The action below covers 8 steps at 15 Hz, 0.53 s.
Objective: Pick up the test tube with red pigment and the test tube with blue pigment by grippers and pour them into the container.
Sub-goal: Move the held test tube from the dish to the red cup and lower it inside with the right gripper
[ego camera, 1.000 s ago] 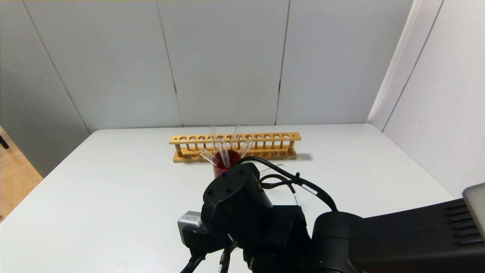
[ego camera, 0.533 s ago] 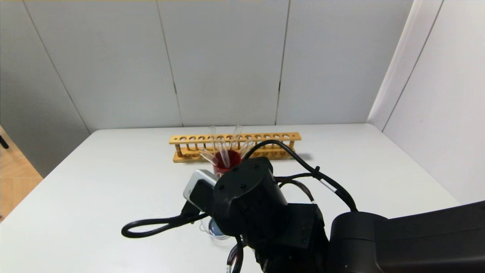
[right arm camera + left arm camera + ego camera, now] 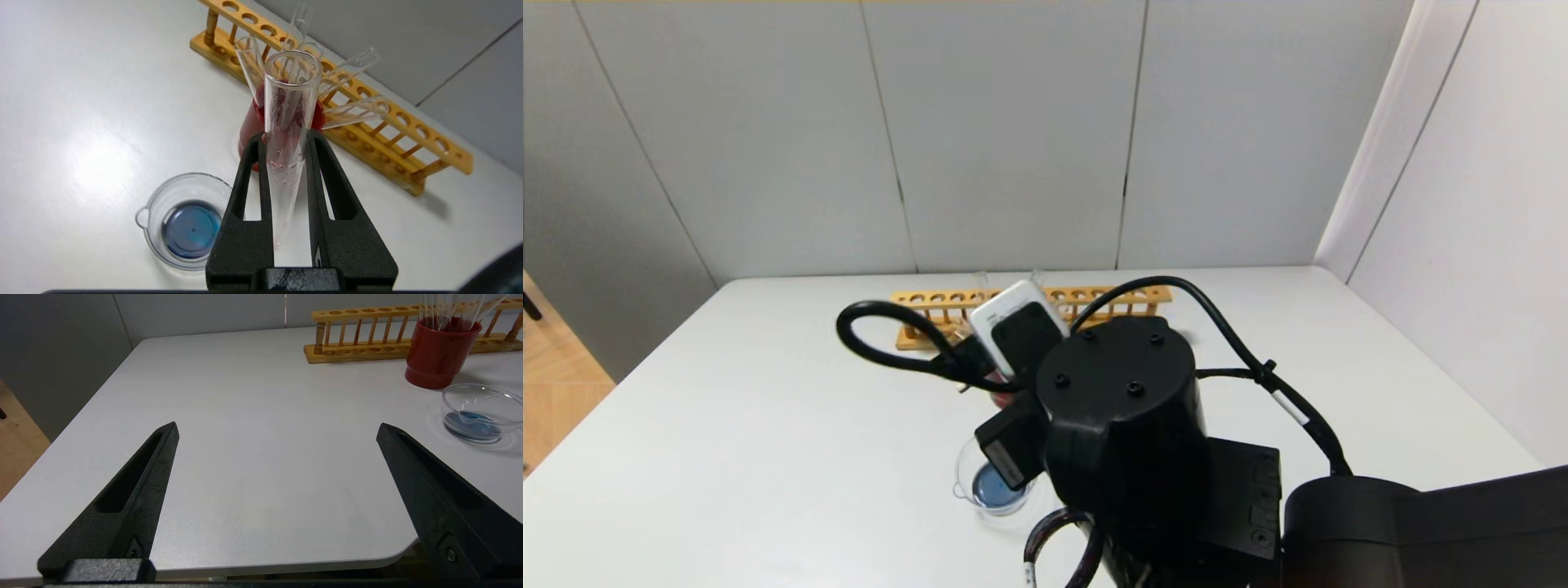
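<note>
My right gripper [image 3: 287, 136] is shut on a clear test tube [image 3: 288, 94] that holds only droplets, its open mouth pointing toward the red cup [image 3: 247, 130]. The gripper is above the table beside the container [image 3: 151, 212], a low glass dish with blue liquid in its bottom. The dish also shows in the head view [image 3: 968, 478] and the left wrist view [image 3: 478, 398]. I see no tube with red or blue pigment; several clear tubes lean in the red cup. My left gripper [image 3: 278, 425] is open and empty over the table's near left edge.
A wooden test tube rack [image 3: 392, 134] stands behind the red cup, near the back of the white table [image 3: 253, 416]. In the head view my right wrist [image 3: 1123, 425] and its cables hide most of the cup [image 3: 1001, 398] and part of the rack [image 3: 931, 300].
My right wrist has risen and turned. The container with blue liquid, hidden a second ago, now shows in front of the red cup.
</note>
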### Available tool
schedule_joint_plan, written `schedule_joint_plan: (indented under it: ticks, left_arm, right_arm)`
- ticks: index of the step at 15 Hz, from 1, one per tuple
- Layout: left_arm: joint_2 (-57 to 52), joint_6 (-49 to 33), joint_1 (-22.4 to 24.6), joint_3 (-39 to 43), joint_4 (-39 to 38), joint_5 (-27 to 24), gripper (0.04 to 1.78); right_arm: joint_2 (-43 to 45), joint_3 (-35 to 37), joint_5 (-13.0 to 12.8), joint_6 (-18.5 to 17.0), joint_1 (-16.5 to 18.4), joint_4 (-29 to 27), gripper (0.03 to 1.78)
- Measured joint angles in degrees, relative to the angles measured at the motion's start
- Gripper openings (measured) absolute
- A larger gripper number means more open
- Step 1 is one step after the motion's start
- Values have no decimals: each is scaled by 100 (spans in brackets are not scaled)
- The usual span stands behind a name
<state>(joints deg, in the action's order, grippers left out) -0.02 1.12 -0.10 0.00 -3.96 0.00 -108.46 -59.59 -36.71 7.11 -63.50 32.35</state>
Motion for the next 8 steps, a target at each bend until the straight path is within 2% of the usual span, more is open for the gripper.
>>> schedule_joint_plan:
  ticks: [5,8]
  left_arm:
    - [0,0,0,0,0,-2,171]
    - [0,2,0,0,0,0,171]
  right_arm:
    - [193,112,-15,-1474,68,-11,26]
    - [293,238,-33,-1743,133,-9,26]
